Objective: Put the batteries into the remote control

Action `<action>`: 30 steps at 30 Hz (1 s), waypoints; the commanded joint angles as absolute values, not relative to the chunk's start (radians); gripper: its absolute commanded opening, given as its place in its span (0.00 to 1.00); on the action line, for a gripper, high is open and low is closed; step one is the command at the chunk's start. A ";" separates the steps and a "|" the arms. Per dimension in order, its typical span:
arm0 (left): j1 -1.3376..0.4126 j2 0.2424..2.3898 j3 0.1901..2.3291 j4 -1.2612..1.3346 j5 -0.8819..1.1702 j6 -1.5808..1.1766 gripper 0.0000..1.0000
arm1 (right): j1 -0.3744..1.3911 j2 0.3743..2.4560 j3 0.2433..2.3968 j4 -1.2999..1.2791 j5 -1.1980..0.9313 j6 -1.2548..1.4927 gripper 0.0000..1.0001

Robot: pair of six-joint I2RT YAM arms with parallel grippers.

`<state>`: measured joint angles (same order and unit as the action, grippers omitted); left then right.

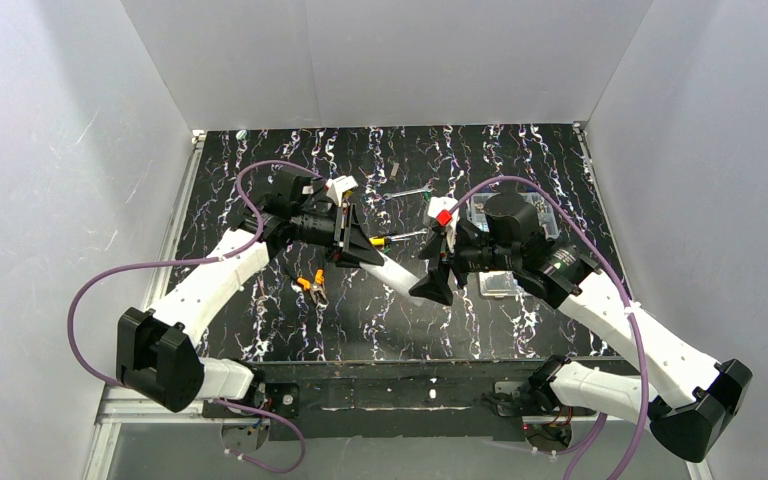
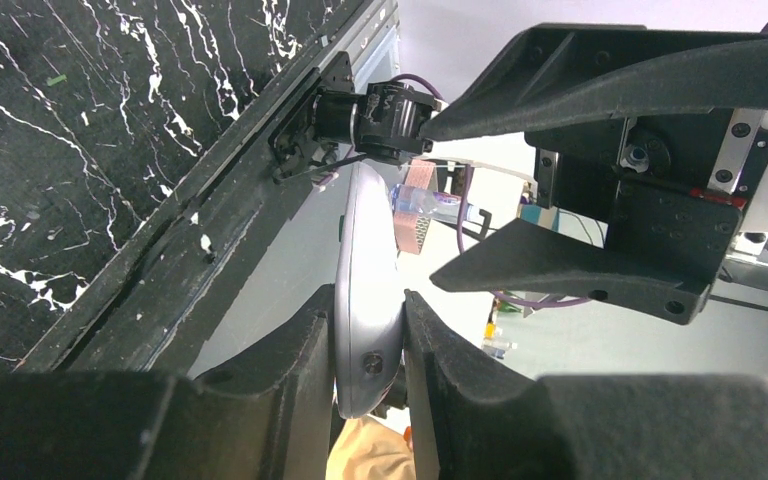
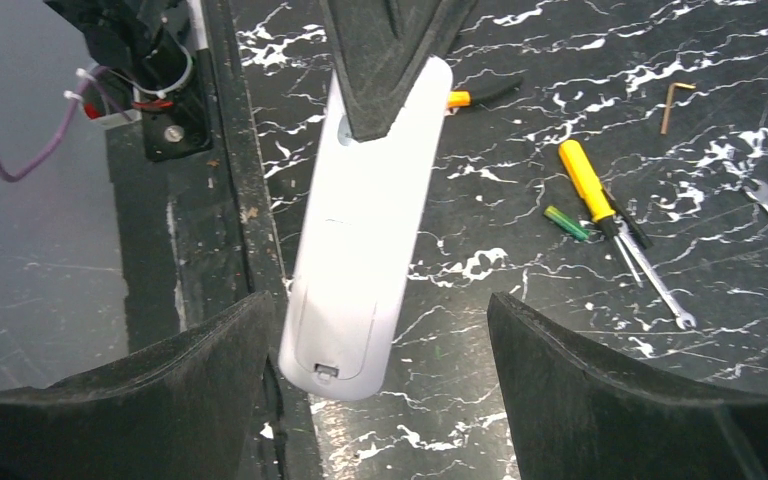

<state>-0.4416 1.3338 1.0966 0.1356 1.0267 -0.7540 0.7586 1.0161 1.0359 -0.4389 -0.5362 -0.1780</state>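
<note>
The left gripper [image 2: 368, 305] is clamped on one end of the white remote control [image 3: 360, 220] and holds it in the air over the near edge of the black marbled table [image 1: 260, 200]. The body of the remote control is pinched edge-on between the two dark fingers [image 2: 290, 350]. Opposite it, the right gripper [image 1: 438, 275] faces the remote's free end with its fingers spread wide and nothing in its grasp. In the right wrist view that free end lies between the parted fingers [image 3: 600, 390], much nearer one than the other; whether it touches cannot be told. The side of the remote turned to that camera shows the outline of a panel with a small latch at the near end. On the table beyond, a slim green battery [image 3: 567, 222] lies just beside a yellow-handled screwdriver [image 3: 585, 180], with a small wrench [image 3: 660, 285] close by and a hex key [image 3: 670, 105] farther off. Orange-handled pliers [image 1: 310, 285] rest on the table beneath the left arm.
</note>
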 commanded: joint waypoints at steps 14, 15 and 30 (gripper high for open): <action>-0.472 1.364 1.195 0.219 1.101 -0.818 0.00 | 0.755 1.012 0.930 -0.310 -0.485 -0.129 0.85; -0.474 1.364 1.195 0.218 1.101 -0.816 0.00 | 0.755 1.007 0.925 -0.307 -0.481 -0.133 0.84; -0.476 1.397 1.207 0.241 1.088 -0.876 0.07 | 0.755 1.020 0.941 -0.351 -0.451 -0.158 0.44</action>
<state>-0.4709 1.3911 1.1656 0.2379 1.0294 -0.8478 0.7567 1.0107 0.9180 -0.3454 -0.4656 -0.1375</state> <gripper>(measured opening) 0.258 0.573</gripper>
